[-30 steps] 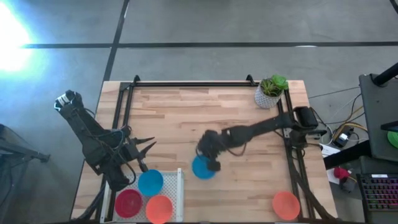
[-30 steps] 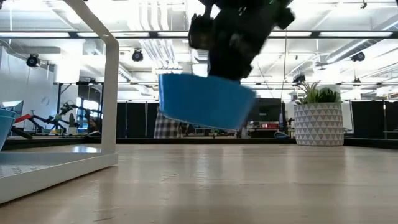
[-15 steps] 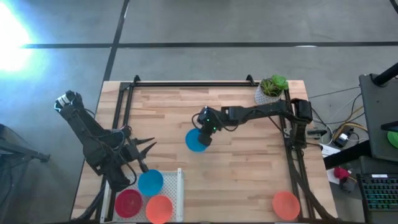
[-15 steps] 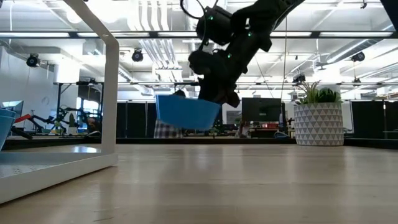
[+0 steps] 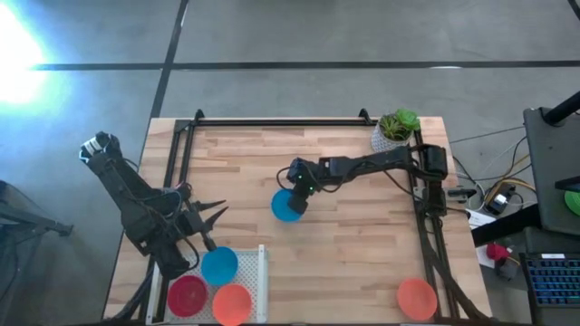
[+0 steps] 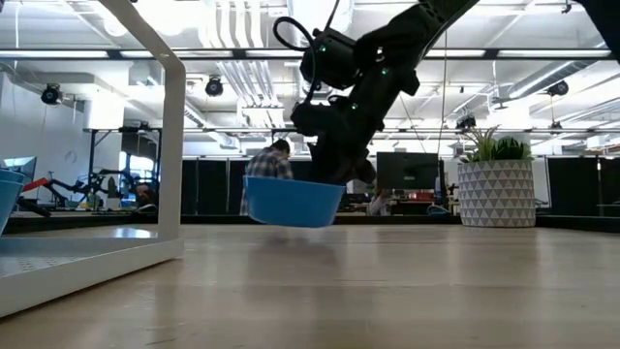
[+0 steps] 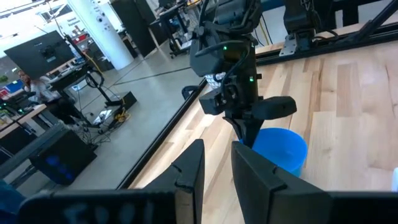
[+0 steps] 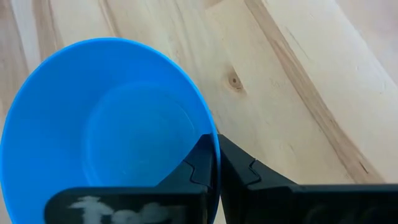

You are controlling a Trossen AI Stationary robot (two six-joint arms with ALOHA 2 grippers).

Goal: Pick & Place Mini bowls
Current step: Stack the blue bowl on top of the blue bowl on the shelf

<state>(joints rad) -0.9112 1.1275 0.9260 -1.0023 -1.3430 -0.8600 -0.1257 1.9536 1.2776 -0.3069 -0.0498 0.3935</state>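
Your wooden table (image 5: 353, 244) carried everything. At its front left corner sat a white tray (image 5: 256, 272) with three mini bowls in it, all mouth up: a blue one (image 5: 219, 265), a red one (image 5: 188, 294) and an orange one (image 5: 233, 303), packed close together. Another orange bowl (image 5: 417, 297) lay alone near the front right corner, well apart from the rest. A white pot with a green plant (image 5: 394, 132) stood at the back right.

Your right gripper (image 5: 299, 187) was near the middle of the table, its fingers pinched shut on the rim of a blue bowl (image 6: 293, 201), one finger inside the wall and one outside. The bowl sat upright, mouth upward, roughly level, its base at or just above the wood; you could not tell contact. It was empty.

Your left gripper (image 5: 210, 217) waited beside the tray, fingers spread apart and holding nothing.
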